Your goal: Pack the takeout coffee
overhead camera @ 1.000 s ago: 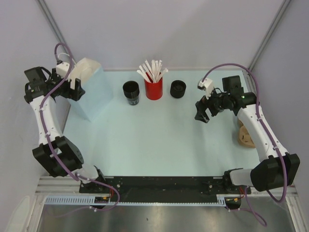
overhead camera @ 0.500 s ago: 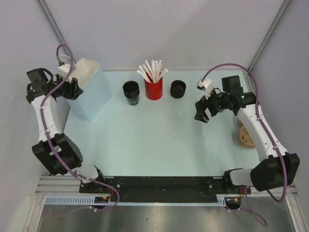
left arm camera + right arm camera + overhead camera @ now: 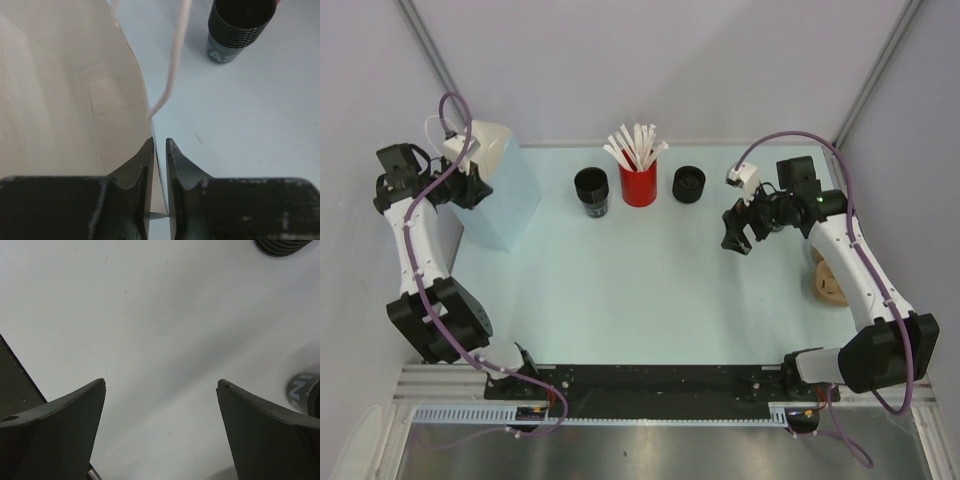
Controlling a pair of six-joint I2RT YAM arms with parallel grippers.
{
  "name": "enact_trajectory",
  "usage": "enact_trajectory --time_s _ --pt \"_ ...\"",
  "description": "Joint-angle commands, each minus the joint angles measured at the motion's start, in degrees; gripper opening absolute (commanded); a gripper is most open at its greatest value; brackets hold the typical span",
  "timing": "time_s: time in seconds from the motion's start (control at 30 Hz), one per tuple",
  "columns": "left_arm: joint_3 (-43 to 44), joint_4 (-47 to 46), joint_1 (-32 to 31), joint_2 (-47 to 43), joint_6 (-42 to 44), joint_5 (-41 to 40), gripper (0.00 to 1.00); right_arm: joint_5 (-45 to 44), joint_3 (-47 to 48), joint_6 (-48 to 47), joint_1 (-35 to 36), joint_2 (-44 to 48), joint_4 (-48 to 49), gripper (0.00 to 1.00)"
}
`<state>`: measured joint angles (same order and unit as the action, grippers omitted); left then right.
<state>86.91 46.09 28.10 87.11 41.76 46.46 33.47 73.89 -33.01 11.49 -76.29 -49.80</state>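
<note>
— Status on arms?
— my left claw (image 3: pixel 159 142) is out far-left, pinching the paper bag (image 3: pixel 505 205) rim. right claw (image 3: pixel 737 243) hovers spread over the surface (image 3: pixel 650 290). stack of black lids sits just right of red cup (image 3: pixel 638 185), black cup (image 3: pixel 591 190) left of it.

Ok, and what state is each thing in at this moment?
paper bag: standing, mouth open, rim pinched.
left gripper: shut on the bag's rim.
right gripper: open, holding nothing.
left black cup: upright on the table, untouched.
black lids: stacked on the table, untouched.
red cup: upright, holding white sticks.
cardboard tray: on the table, partly hidden by the right arm.
</note>
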Motion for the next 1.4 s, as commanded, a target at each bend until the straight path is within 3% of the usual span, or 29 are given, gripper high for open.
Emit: enact_trajectory --time_s 0.0,0.17,0.4,0.43,0.5,0.53,0.57,0.73,0.9,1.37 --pt "2.0 5.7 0.0 -5.5 5.2 5.7 0.18 0.2 -0.1 0.1 0.3 -0.2 1.0 0.98" --pt "-0.1 8.6 -1.0 -9.8 7.5 6.5 0.08 -0.1 -0.1 0.2 0.2 -0.2 1.1 0.98" --pt "-4.8 10.3 -2.3 -15.8 10.2 6.7 0.09 0.2 -0.1 0.3 -0.1 -0.2 1.3 0.98" --pt "-5.3 9.9 -2.4 -16.7 10.2 6.5 0.22 0.2 -0.1 0.3 -0.2 -0.2 1.2 0.98" --pt "-6.2 8.6 -2.4 -17.1 9.3 5.8 0.37 0.3 -0.1 0.3 -0.2 -0.1 1.3 0.98" --pt "-6.1 8.7 -2.4 -17.2 9.4 5.8 0.58 0.3 -0.1 0.4 -0.4 -0.2 1.2 0.98" --pt "-6.1 8.6 -2.5 -17.2 9.0 5.8 0.67 0.4 -0.1 0.5 -0.5 0.0 1.3 0.98" --pt "-5.6 2.7 -0.8 -17.6 3.8 6.5 0.87 0.8 -0.1 0.4 -1.0 -0.1 1.1 0.98" --pt "-1.8 -1.2 0.8 -13.6 -1.8 7.8 1.0 1.1 -0.1 0.2 -1.1 -0.4 0.9 0.98" --pt "4.5 -9.0 1.7 -2.7 -7.0 7.7 0.99 0.7 -0.1 -0.2 -0.9 -1.1 0.6 0.97"
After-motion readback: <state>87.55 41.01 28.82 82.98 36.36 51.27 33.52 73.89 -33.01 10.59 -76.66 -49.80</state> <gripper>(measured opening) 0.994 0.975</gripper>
